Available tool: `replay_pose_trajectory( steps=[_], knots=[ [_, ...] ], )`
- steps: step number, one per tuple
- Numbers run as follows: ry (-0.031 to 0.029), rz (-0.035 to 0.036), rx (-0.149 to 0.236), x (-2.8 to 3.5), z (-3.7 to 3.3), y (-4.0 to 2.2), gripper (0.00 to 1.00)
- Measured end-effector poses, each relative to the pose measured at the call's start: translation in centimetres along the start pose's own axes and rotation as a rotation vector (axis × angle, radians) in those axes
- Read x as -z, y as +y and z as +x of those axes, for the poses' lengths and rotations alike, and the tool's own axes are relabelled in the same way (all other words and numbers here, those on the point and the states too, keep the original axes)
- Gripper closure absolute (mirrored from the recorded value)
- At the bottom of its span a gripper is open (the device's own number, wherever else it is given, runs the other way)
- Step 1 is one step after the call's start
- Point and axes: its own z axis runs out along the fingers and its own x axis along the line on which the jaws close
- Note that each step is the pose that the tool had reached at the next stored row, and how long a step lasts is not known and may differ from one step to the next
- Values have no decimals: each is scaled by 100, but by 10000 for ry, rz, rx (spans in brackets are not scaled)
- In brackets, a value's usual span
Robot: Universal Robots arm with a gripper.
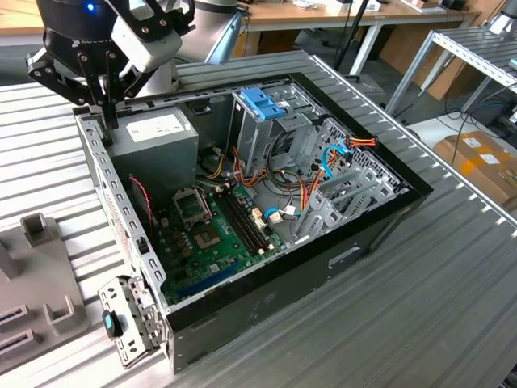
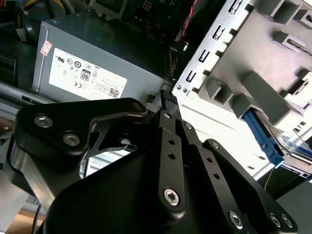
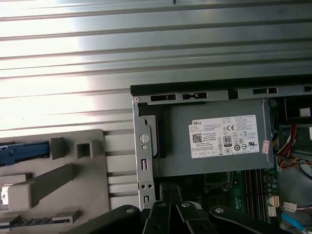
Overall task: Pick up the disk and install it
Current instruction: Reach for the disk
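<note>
The disk (image 3: 24, 151) lies in a grey holder fixture (image 3: 53, 180) beside the computer case; its blue carrier edge shows in both wrist views, with the blue end (image 2: 263, 138) poking out of the fixture (image 2: 253, 87). My gripper (image 1: 106, 113) hangs over the case's rear corner at the exterior view's left, above the grey power supply (image 1: 157, 137). Its black fingers (image 2: 168, 97) are pressed together with nothing between them. The gripper is apart from the disk, which sits off to the side of the case wall (image 3: 143, 151).
The open computer case (image 1: 339, 259) lies on a ribbed metal table (image 1: 420, 323). Inside are a green motherboard (image 1: 210, 242), loose cables, and a tall metal drive cage with a blue plastic top (image 1: 262, 105). A bracket (image 1: 129, 323) sticks out at the case's near corner.
</note>
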Motion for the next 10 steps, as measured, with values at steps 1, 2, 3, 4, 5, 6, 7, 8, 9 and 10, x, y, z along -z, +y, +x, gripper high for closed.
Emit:
replay_pose_trajectory(
  steps=[1,2,3,4,5,6,7,8,9,10],
  knots=[
    [0,0,0,0,4,-1,89],
    [0,0,1,0,9,-1,89],
    [0,0,1,0,15,-1,89],
    [0,0,1,0,22,-2,89],
    [0,0,1,0,31,-3,89],
    [0,0,1,0,42,-3,89],
    [0,0,2,0,50,-4,89],
    [0,0,2,-1,60,-5,89],
    [-1,-1,2,-1,71,-5,89],
    [0,0,2,-1,83,-6,89]
  ],
)
